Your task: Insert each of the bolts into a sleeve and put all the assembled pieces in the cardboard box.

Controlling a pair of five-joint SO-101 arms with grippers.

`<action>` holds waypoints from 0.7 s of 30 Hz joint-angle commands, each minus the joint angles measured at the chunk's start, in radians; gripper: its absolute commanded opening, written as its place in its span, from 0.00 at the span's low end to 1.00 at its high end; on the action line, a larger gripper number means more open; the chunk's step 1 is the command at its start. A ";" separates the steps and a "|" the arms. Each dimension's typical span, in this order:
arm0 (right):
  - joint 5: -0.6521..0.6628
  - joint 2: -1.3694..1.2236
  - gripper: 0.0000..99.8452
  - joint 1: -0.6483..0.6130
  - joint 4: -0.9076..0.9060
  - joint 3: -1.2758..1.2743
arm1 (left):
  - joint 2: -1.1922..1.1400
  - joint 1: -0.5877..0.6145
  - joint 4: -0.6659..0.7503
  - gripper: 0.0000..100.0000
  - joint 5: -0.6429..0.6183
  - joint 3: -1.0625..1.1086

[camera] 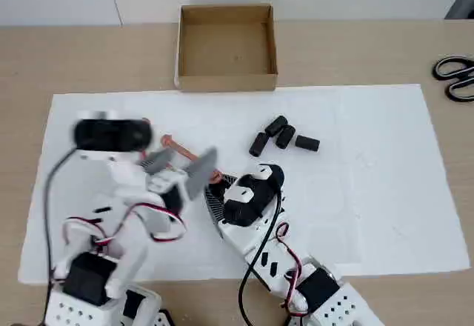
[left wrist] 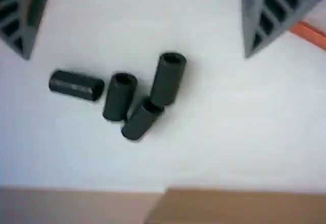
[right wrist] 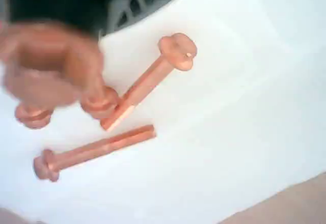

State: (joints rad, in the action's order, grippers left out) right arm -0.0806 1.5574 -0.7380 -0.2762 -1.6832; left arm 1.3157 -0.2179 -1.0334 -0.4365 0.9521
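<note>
Four black sleeves (camera: 286,136) lie on the white sheet (camera: 385,193) right of centre, nearer the arms than the one cardboard box (camera: 226,81), which stands open-topped on the table (camera: 74,52) at the sheet's far edge. One pair of scissors (camera: 453,78) lies off the sheet at the table's right edge. The left wrist view gives the sleeves closer, all on their sides: three are bunched and touching, and the fourth lies just beside them on its own. That view also shows the left gripper (left wrist: 136,56) with its two grey fingers (left wrist: 265,15) spread wide, bare sheet between them, and a strip of one of the bolts (left wrist: 310,33) past one finger. From above, that gripper (camera: 180,164) hangs over the orange bolts, left of centre on the sheet, so only one shaft (camera: 181,150) and scraps of orange show there. The right wrist view counts them better, with four orange heads. Two bolts (right wrist: 147,81) lie flat with their whole shafts in sight. The other two heads sit partly behind a blurred orange shape (right wrist: 46,66) close to the lens, which I cannot identify. In the high view the right gripper (camera: 217,185) sits just beside the bolts and close to the left one, and whether it is parted or clamped on anything I cannot tell. Bolts and sleeves lie in separate groups on the sheet, both outside the box
</note>
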 commanded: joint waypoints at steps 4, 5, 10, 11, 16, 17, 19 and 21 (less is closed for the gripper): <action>-0.006 0.013 0.01 0.150 0.002 0.005 | 0.009 0.354 -0.002 0.26 0.002 -0.117; -0.005 0.012 0.01 0.183 0.001 0.015 | 0.009 0.417 -0.003 0.26 0.003 -0.117; -0.005 0.007 0.01 0.395 -0.186 0.181 | 0.005 0.694 -0.080 0.26 0.192 -0.110; 0.000 -0.002 0.01 0.427 -0.237 0.239 | 0.003 0.736 -0.100 0.26 0.238 -0.108; 0.052 -0.217 0.01 0.479 -0.314 0.606 | 0.006 0.884 -0.126 0.26 0.345 -0.050; 0.052 -0.300 0.01 0.479 -0.314 0.690 | 0.006 0.895 -0.130 0.26 0.368 -0.041; 0.052 -0.490 0.01 0.479 -0.315 0.864 | 0.006 0.901 -0.140 0.26 0.399 -0.021; 0.051 -0.699 0.01 0.479 -0.311 1.039 | 0.008 0.901 -0.170 0.26 0.417 -0.015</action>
State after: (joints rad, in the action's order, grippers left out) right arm -0.0422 1.1354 -0.2685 -0.5892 -0.9620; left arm 1.3172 0.6705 -1.1776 -0.0499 0.9367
